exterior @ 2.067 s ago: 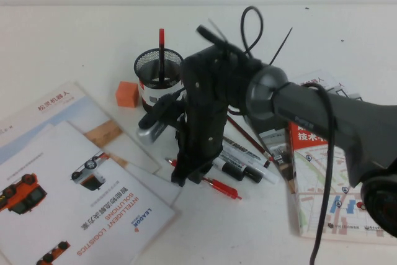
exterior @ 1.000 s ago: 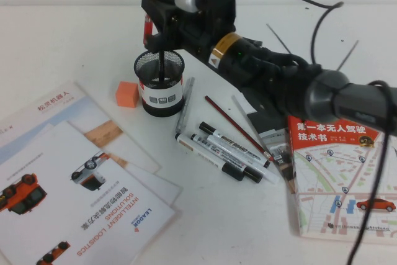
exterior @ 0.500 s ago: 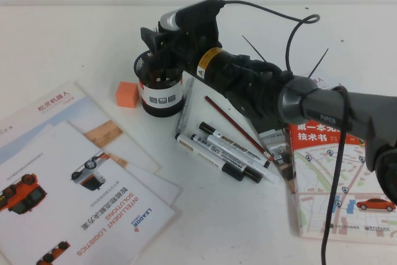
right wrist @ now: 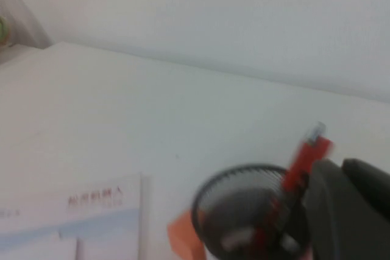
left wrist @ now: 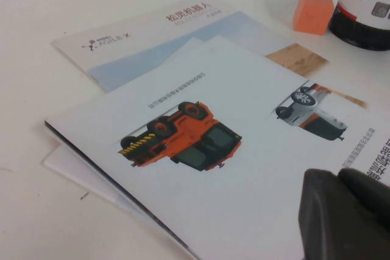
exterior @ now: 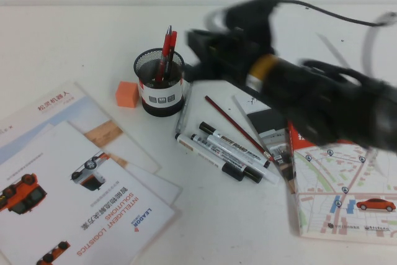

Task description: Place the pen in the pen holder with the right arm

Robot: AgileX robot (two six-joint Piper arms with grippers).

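The red pen point(exterior: 165, 54) stands leaning inside the black mesh pen holder point(exterior: 160, 94), its top sticking out above the rim, next to a dark-barrelled pen. My right gripper point(exterior: 197, 54) is blurred, just right of the holder's rim and clear of the pen. In the right wrist view the holder point(right wrist: 244, 211) and the red pen point(right wrist: 298, 162) sit close beside my right gripper point(right wrist: 344, 211). My left gripper point(left wrist: 344, 211) is shut and empty, low over the brochures; the holder's base point(left wrist: 365, 4) shows far off.
An orange cube point(exterior: 126, 94) lies left of the holder. Several markers point(exterior: 226, 153) and a thin pencil point(exterior: 236, 125) lie to its right. Brochures point(exterior: 74, 178) cover the front left. A book with a map cover point(exterior: 341, 178) lies at the right.
The right gripper carried the red pen up over the holder and lowered it in. The pen now stands free in the holder, and the arm has swung away to the right.
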